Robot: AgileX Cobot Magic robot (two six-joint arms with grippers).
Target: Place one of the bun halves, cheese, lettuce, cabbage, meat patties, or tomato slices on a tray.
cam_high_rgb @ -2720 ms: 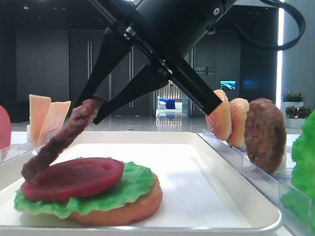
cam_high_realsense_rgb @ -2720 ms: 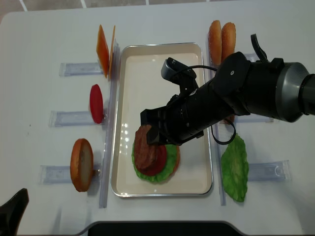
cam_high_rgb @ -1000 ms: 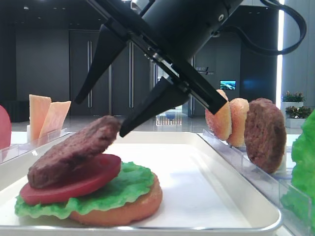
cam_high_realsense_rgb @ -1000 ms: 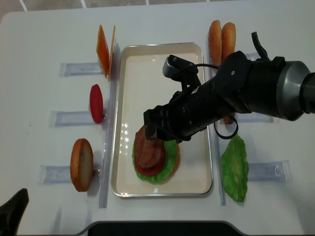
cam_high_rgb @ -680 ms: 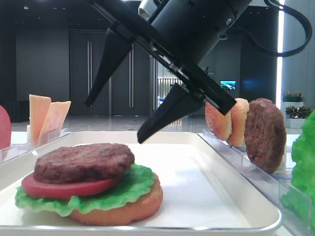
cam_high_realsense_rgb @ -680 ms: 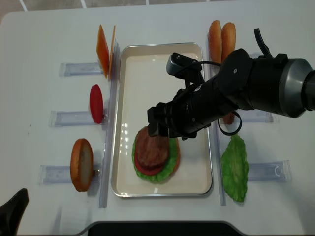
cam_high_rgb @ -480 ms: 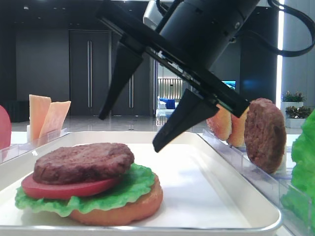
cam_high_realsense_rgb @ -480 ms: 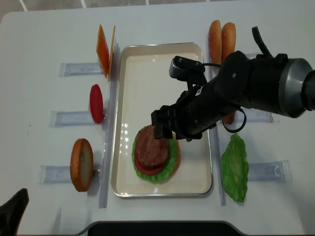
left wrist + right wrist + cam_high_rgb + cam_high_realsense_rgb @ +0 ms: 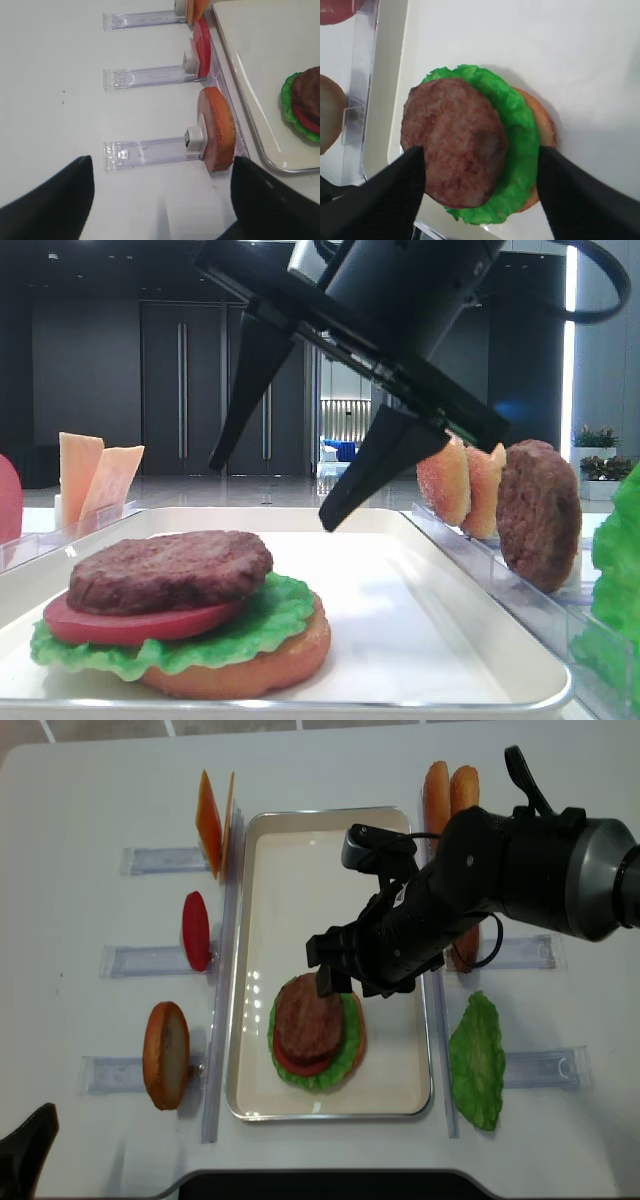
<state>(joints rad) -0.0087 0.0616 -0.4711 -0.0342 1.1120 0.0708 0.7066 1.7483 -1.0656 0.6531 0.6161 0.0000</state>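
On the cream tray (image 9: 262,870) sits a stack: a bun half (image 9: 270,665), lettuce (image 9: 517,125), a tomato slice (image 9: 110,625) and on top a meat patty (image 9: 308,1018), lying flat. My right gripper (image 9: 345,985) hangs open just above the stack's far side, touching nothing; in the right wrist view its fingers (image 9: 395,190) straddle the patty (image 9: 455,140). My left gripper (image 9: 162,162) is open over bare table, near a bun half (image 9: 217,127) standing in a rack. A second patty (image 9: 538,512) stands in the right rack. A lettuce leaf is in view.
Clear racks flank the tray. On the left stand cheese slices (image 9: 212,820), a tomato slice (image 9: 196,930) and a bun half (image 9: 165,1055). On the right are two bun halves (image 9: 450,790) and a lettuce leaf (image 9: 477,1060).
The right gripper let go of the patty, which dropped from tilted to flat on the tomato slice. The open gripper then drew a little to the right. The left arm stayed still.
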